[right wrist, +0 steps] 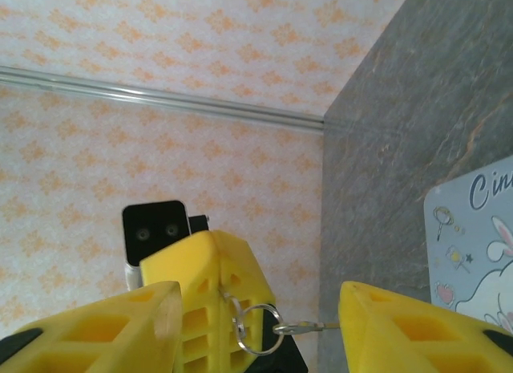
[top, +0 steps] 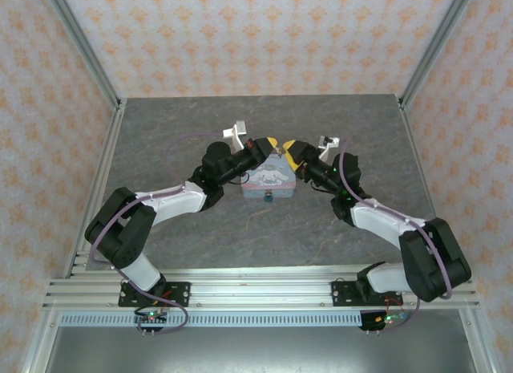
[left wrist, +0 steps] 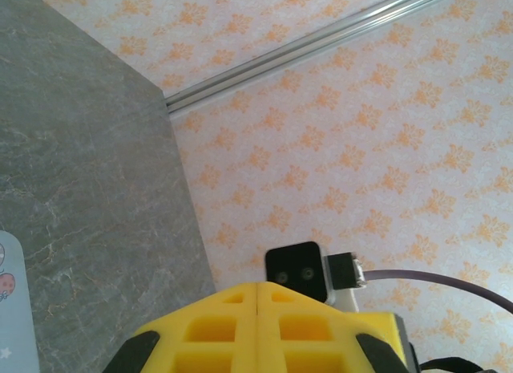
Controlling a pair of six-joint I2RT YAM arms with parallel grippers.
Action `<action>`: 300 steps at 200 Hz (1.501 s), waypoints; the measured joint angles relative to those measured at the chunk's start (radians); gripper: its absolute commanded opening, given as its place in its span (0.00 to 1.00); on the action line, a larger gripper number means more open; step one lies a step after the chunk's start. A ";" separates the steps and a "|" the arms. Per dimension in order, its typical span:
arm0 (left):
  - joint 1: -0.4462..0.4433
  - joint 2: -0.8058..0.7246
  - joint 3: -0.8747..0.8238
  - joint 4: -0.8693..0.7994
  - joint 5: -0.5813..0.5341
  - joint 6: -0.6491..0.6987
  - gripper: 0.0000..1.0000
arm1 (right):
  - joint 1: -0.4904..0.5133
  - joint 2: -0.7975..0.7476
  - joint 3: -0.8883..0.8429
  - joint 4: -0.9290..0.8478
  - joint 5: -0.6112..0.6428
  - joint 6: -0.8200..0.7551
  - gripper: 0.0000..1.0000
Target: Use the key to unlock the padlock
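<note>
My left gripper (top: 271, 145) is shut, its yellow fingers (left wrist: 256, 309) pressed flat together. In the right wrist view those shut fingers (right wrist: 210, 285) pinch a silver key ring (right wrist: 255, 329), and a small key (right wrist: 309, 327) sticks out sideways from the ring. My right gripper (right wrist: 260, 309) stands open around the ring and key, one yellow finger (right wrist: 120, 329) on each side, touching neither. Both grippers hover tip to tip over the far edge of the pale blue tin (top: 268, 179). The tiny dark padlock (top: 268, 199) sits at the tin's near edge.
The tin, its cartoon lid (right wrist: 477, 245) shut, lies on the grey marbled table (top: 184, 140). Patterned walls with aluminium posts close in the back and both sides. The right wrist camera (left wrist: 296, 270) shows just beyond the left fingers.
</note>
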 measured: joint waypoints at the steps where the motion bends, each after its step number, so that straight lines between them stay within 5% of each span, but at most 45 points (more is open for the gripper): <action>1: 0.000 0.000 0.000 0.000 0.000 0.000 0.00 | -0.002 -0.003 0.000 -0.002 0.000 -0.002 0.52; 300: 0.000 0.023 0.000 -0.006 0.000 -0.030 0.00 | 0.032 0.088 0.017 0.085 -0.064 0.002 0.22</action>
